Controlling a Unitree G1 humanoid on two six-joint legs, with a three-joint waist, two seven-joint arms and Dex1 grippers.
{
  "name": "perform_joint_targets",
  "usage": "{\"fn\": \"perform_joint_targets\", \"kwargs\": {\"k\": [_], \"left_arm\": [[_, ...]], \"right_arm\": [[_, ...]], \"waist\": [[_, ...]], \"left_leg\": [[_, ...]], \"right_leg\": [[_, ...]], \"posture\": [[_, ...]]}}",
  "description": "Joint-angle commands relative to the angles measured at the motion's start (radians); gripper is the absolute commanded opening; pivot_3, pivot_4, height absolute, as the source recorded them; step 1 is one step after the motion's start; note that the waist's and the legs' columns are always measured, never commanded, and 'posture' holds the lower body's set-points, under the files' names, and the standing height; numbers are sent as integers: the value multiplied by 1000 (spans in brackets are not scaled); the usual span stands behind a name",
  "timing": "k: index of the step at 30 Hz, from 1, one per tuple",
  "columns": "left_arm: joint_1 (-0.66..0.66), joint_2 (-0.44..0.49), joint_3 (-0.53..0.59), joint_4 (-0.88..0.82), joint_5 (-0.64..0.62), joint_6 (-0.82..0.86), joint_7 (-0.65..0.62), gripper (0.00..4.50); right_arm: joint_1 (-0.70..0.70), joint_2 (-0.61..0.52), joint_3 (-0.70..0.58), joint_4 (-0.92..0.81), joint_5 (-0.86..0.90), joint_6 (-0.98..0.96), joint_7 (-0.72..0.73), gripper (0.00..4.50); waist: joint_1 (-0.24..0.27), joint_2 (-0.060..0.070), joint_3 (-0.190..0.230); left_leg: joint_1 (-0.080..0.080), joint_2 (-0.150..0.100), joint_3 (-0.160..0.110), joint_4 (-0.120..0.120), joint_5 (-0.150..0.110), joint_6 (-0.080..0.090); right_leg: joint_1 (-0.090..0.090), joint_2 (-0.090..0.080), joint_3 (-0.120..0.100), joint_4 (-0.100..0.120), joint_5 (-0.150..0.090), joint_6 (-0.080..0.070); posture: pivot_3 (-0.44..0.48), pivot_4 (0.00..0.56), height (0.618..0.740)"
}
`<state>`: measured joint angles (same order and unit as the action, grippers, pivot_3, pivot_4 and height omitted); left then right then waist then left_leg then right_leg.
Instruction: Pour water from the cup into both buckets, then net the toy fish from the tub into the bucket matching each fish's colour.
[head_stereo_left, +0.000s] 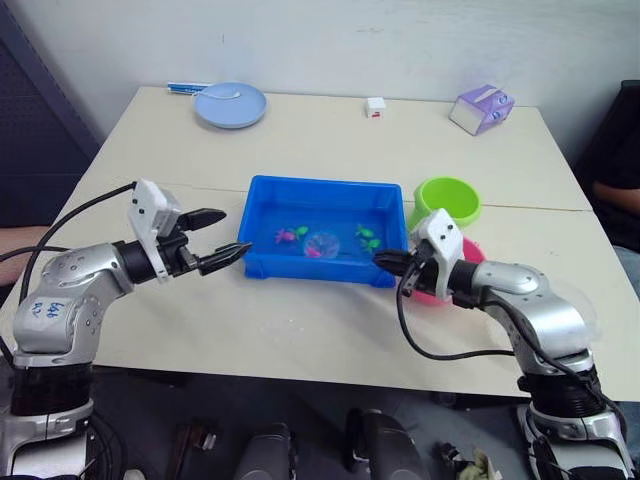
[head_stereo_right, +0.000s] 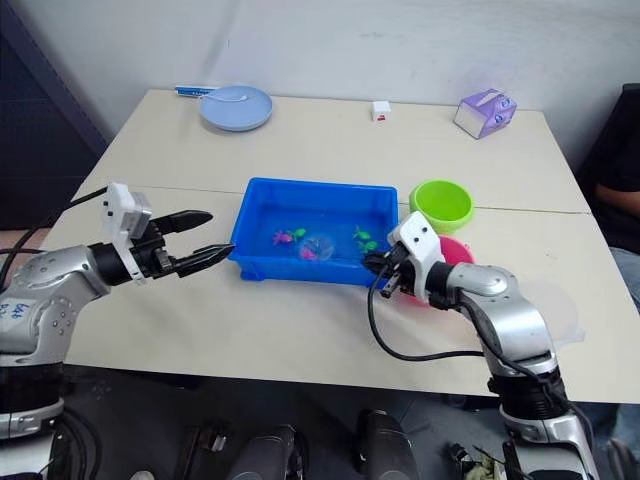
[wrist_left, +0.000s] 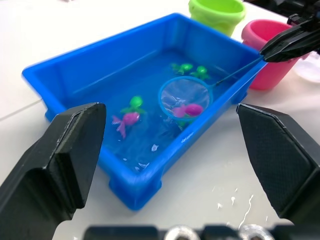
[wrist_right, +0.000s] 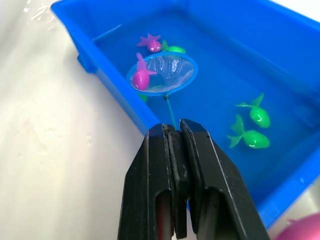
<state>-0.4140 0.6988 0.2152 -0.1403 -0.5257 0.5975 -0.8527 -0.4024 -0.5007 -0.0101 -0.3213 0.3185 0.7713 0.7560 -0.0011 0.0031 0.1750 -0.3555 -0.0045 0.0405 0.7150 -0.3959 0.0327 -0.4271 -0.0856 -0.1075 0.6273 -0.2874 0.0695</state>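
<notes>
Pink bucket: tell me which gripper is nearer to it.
Right. The right gripper is shut on the net handle just beside the pink bucket; the left gripper hovers open just off the blue tub's left end.

Pale-blue plate (head_stereo_left: 231, 104), purple box (head_stereo_left: 482, 108) (far edge) — apart.

Pink bucket (head_stereo_left: 440, 292) perhaps half hidden.
</notes>
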Motion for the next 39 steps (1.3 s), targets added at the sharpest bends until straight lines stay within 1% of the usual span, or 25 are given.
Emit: {"fn": "perform_joint_targets", "kwargs": {"k": [1,6,8,10,15,18,22,25,27,29,32,34,37,39], "left_arm": [[-62,-21,-35,8,-37,-9,-47,4500],[-150,-70,-122,62,-55,3,-136,4500],[-194,-109,-184,92,-39,-16,-178,4500],[-241,-153,-222,138,-25,-35,-198,4500],[-330,-234,-281,243,-9,-67,-258,4500],[-384,-278,-313,329,13,-107,-304,4500],[-427,-310,-321,412,38,-148,-334,4500],[-451,-331,-323,464,54,-184,-355,4500],[-459,-339,-322,482,62,-198,-364,4500],[-467,-350,-318,501,68,-210,-366,4500],[-473,-357,-312,521,74,-225,-368,4500],[-472,-357,-309,525,76,-229,-368,4500],[-469,-354,-306,527,79,-234,-369,4500],[-465,-350,-301,522,79,-233,-364,4500]], "right_arm": [[29,3,-94,-132,86,52,-46,774],[130,0,-226,-318,182,148,-133,774],[205,5,-323,-422,222,182,-178,774],[265,6,-410,-498,259,206,-214,774],[427,6,-600,-663,322,225,-288,774],[583,-9,-731,-723,333,151,-327,774],[728,-51,-800,-726,315,34,-330,774],[883,-159,-761,-726,126,-120,-288,774],[921,-183,-735,-726,41,-189,-304,774],[980,-293,-690,-724,-187,-291,-291,774],[1060,-416,-640,-692,-451,-453,-232,774],[1084,-440,-638,-656,-564,-576,-218,774],[1083,-412,-660,-607,-628,-657,-203,774],[1058,-380,-691,-575,-629,-697,-202,774]], "waist": [[0,0,0],[6,0,0],[11,0,0],[22,0,0],[23,0,0],[25,1,0],[23,1,0],[26,1,-1],[25,1,-1],[24,2,-1],[26,1,-1],[27,1,-1],[27,0,0],[28,0,0]], "left_leg": [[0,0,0,0,0,0],[0,-1,0,0,0,0],[-1,-1,0,0,0,0],[0,0,0,0,0,0],[0,0,2,0,0,0],[1,0,3,0,0,0],[2,-1,7,-1,0,0],[2,0,7,-1,0,1],[3,0,7,-1,0,1],[3,0,7,-2,0,0],[3,0,9,-1,0,1],[3,1,8,-1,0,1],[2,1,8,-1,0,0],[2,1,8,-1,0,0]], "right_leg": [[0,0,0,0,0,0],[0,0,0,0,0,0],[0,0,0,0,0,0],[0,2,0,0,0,0],[0,4,1,0,0,0],[0,6,2,1,0,0],[0,7,5,1,0,0],[0,7,5,1,0,1],[0,7,5,0,0,1],[0,7,6,0,0,1],[0,7,7,1,0,1],[0,7,7,0,0,1],[0,7,6,-1,0,1],[0,7,6,-1,0,1]], "posture": [[0,150,740],[0,150,740],[0,150,740],[0,150,740],[0,150,740],[0,150,740],[0,150,740],[0,150,740],[0,150,740],[0,150,740],[0,150,740],[0,150,740],[0,150,740],[0,150,740]]}}
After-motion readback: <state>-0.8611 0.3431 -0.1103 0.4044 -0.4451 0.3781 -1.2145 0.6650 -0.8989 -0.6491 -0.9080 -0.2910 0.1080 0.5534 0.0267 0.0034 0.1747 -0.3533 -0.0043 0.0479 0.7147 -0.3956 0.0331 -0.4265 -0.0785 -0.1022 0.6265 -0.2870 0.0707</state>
